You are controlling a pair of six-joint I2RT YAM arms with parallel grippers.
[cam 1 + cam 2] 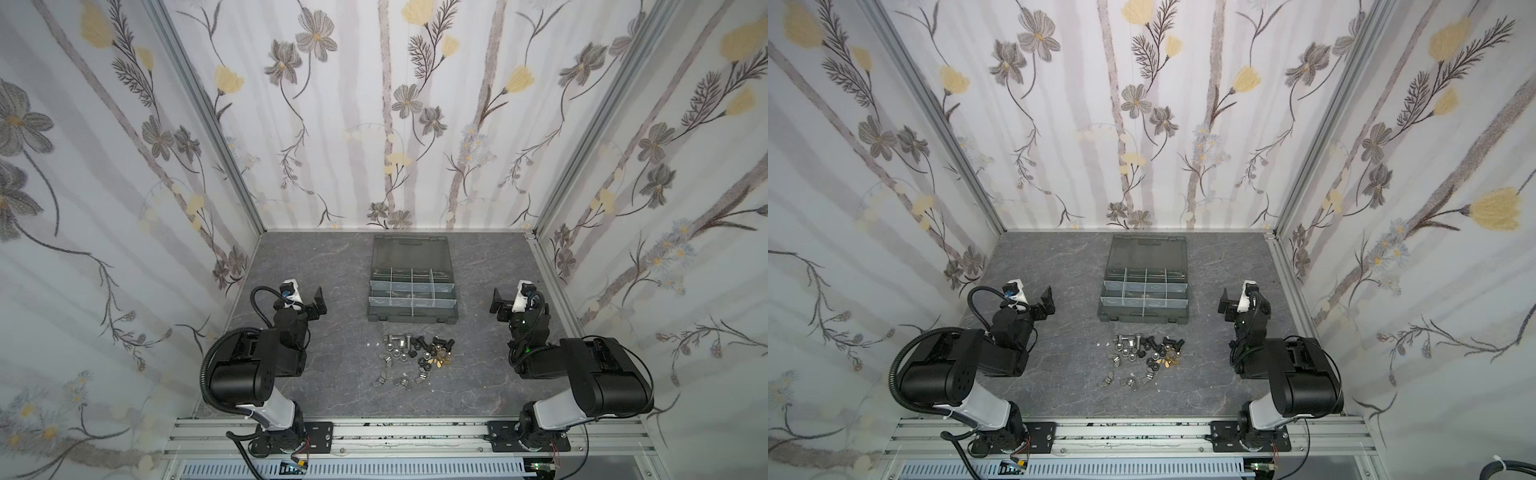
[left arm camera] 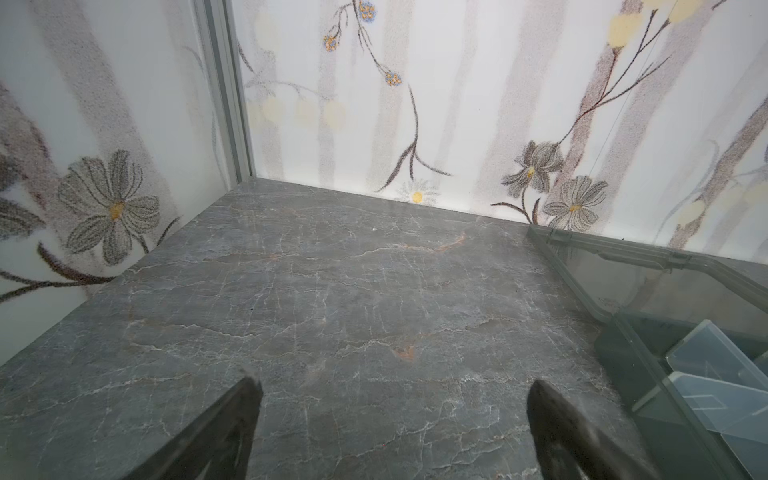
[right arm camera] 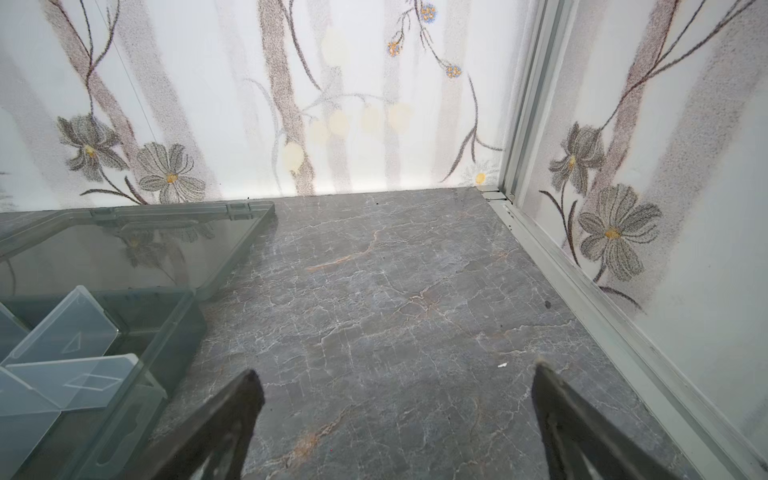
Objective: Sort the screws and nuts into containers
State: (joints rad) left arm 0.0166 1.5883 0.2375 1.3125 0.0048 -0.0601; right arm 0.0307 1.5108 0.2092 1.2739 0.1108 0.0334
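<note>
The screws [image 1: 398,342] and nuts [image 1: 420,358] lie loose in one pile on the dark marble-look floor, in front of the organizer case; both top views show the pile [image 1: 1142,353]. The containers [image 1: 411,320] sit in that grey case, whose lid lies folded back. My left gripper [image 1: 318,302] hovers left of the case, open and empty. My right gripper [image 1: 498,305] hovers right of it, also open and empty. The left wrist view shows spread fingers [image 2: 245,411] over bare floor beside the case wall [image 2: 623,361]. The right wrist view shows the same beside its wall [image 3: 178,332].
Flowered walls close in the back and both sides. An aluminium rail [image 1: 407,432] carries both arm bases at the front. A small white speck [image 3: 502,365] lies near my right gripper's finger. The smoky lid [image 1: 411,251] reaches almost to the back wall.
</note>
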